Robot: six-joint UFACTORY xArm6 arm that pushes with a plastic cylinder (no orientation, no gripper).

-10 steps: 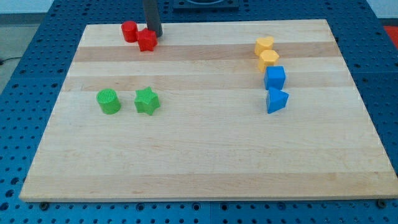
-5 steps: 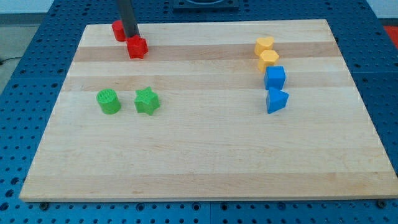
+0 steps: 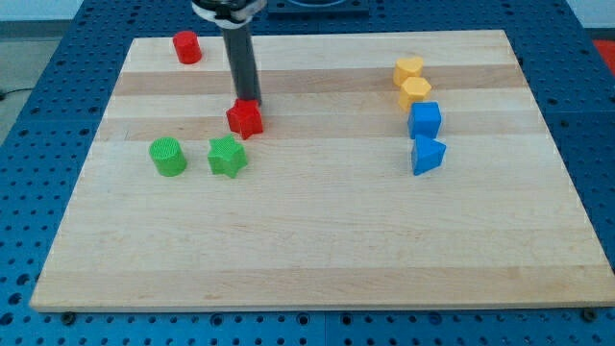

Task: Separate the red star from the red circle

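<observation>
Pale wooden board (image 3: 317,240) on a blue perforated bench fills the view. The red circle (image 3: 186,46) sits near the board's top left corner. The red star (image 3: 245,118) lies well apart from it, toward the middle, just above and right of the green star (image 3: 227,156). The rod's tip (image 3: 248,100) rests at the red star's upper edge, touching or nearly so; the rod grasps nothing, it only pushes. Judging by the gap, the separation looks essentially done. The star is compact, with no clear long axis, and its points are too small to read a heading.
</observation>
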